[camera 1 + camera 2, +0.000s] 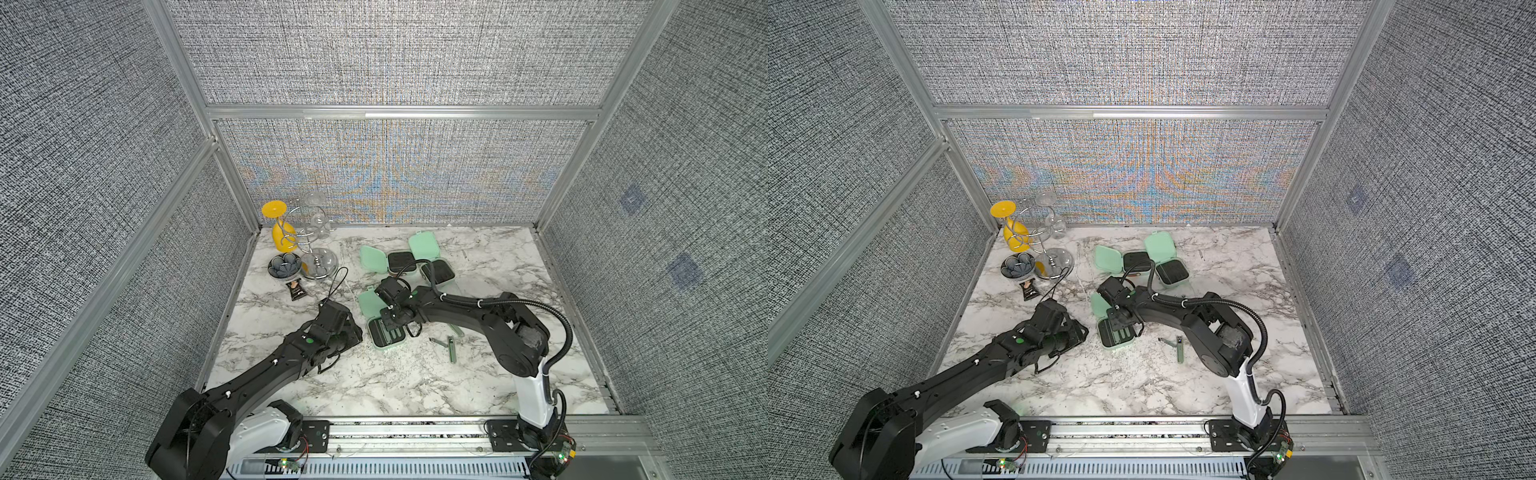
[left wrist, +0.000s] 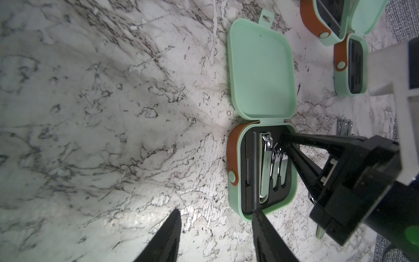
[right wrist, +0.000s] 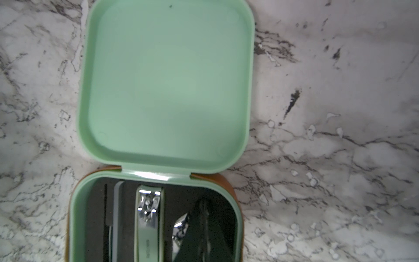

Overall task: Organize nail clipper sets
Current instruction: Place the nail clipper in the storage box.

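Right claw (image 2: 283, 138), shut, tips down in the near open case (image 2: 260, 72) mid-surface (image 2: 113, 113), beside seated clippers (image 2: 266, 163); whether it pinches anything is unclear. Left claw (image 2: 215, 212), half open and empty, hovers left. Best to press straight down, gently.

A white marble-patterned surface (image 1: 415, 382) with dark veins sits inside grey woven wall panels (image 1: 395, 54) framed in aluminium. In its far left corner a chrome spiral wire stand (image 1: 319, 266) rests on a round mirrored base. It carries 1 yellow stemmed glass (image 1: 281, 237), foot up, and at least 1 clear glass (image 1: 316, 216). A dark flower-shaped dish (image 1: 284, 266) lies just beside the base. A small black snack packet (image 1: 297, 291) lies near the dish, toward the front. A slotted metal rail (image 1: 415, 432) runs along the front edge.
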